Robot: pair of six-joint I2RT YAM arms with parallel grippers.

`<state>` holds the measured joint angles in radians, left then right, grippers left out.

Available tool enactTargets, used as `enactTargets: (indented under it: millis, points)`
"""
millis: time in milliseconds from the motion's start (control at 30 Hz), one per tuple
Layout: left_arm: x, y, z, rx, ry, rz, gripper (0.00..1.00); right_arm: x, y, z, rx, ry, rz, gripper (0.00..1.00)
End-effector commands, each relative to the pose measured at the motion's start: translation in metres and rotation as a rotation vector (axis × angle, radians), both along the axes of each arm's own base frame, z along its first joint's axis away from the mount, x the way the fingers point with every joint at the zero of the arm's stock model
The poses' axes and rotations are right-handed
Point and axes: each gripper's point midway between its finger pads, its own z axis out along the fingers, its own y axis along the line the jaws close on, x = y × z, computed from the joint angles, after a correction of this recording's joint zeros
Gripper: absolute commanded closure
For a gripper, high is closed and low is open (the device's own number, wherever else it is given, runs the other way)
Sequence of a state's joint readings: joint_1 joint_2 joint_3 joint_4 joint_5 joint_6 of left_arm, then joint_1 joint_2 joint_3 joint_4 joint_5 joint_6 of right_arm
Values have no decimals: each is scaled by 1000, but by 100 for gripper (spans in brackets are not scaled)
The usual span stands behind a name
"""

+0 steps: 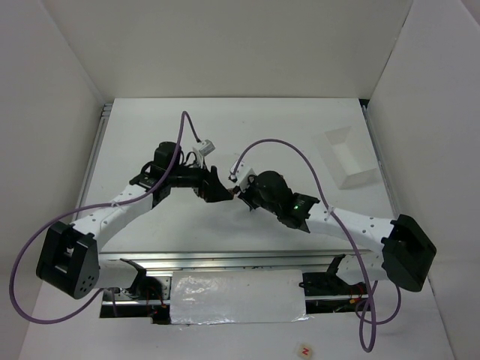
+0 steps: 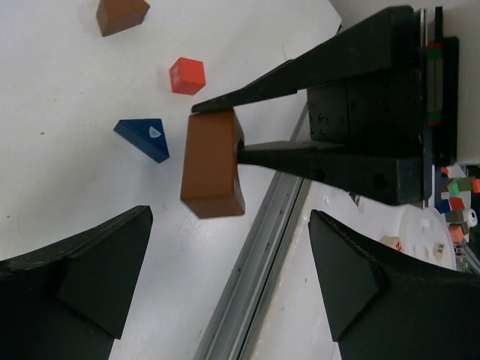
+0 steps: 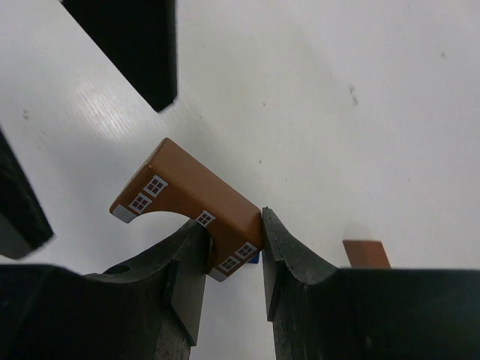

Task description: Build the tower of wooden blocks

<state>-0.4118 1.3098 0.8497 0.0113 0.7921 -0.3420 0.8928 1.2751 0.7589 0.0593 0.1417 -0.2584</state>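
Tower not built: no block rests on another. Brown arch block (image 3: 180, 199), with painted windows on one face, is clamped at one end in the right gripper (image 3: 232, 225) and sits skewed in the grip. Its free end points out between the left gripper (image 2: 231, 217) fingers without touching them. Brown block (image 2: 121, 13), blue wedge (image 2: 145, 137) and red cube (image 2: 187, 76) lie loose on the table, apart from each other. Wedge looks near the arch block in left wrist view; height gap unclear.

Table (image 1: 172, 135) is white and matte, boxed by white walls (image 1: 225, 45) on three sides. Metal rail (image 2: 259, 240) runs along the table edge. White tray (image 1: 349, 157) sits far right, well apart from both arms.

Right gripper is partly closed, both fingers pressed on the arch block's sides. Left gripper is spread fully wide, holds nothing, touches nothing. Both meet at table middle in top view.
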Motion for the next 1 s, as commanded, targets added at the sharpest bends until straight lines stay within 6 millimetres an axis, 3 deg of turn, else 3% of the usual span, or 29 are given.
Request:
enactTargets:
  millis: [0, 367, 467, 633, 733, 767, 833, 900, 967]
  points:
    - [0, -11, 27, -65, -94, -64, 1, 1, 15, 27, 30, -132, 60, 73]
    - [5, -13, 14, 0, -92, -39, 32, -10, 17, 56, 110, -195, 79, 73]
    - [3, -15, 16, -8, -95, -48, 49, -12, 15, 57, 109, -194, 86, 73]
    - [0, -17, 19, -20, -98, -63, 55, -12, 15, 57, 105, -193, 82, 73]
    - [1, -18, 21, -21, -100, -65, 68, -12, 16, 57, 102, -194, 82, 72]
    - [2, -18, 23, -22, -109, -67, 79, -13, 16, 56, 101, -192, 82, 67]
    - [5, -19, 30, -26, -156, -79, 86, -11, 15, 59, 104, -189, 71, 45]
    - [16, -16, 38, -4, -253, -49, 94, -12, 12, 59, 91, -177, 53, 33]
    - [27, -12, 43, 36, -346, -30, 100, -13, 9, 62, 97, -173, 45, 28]
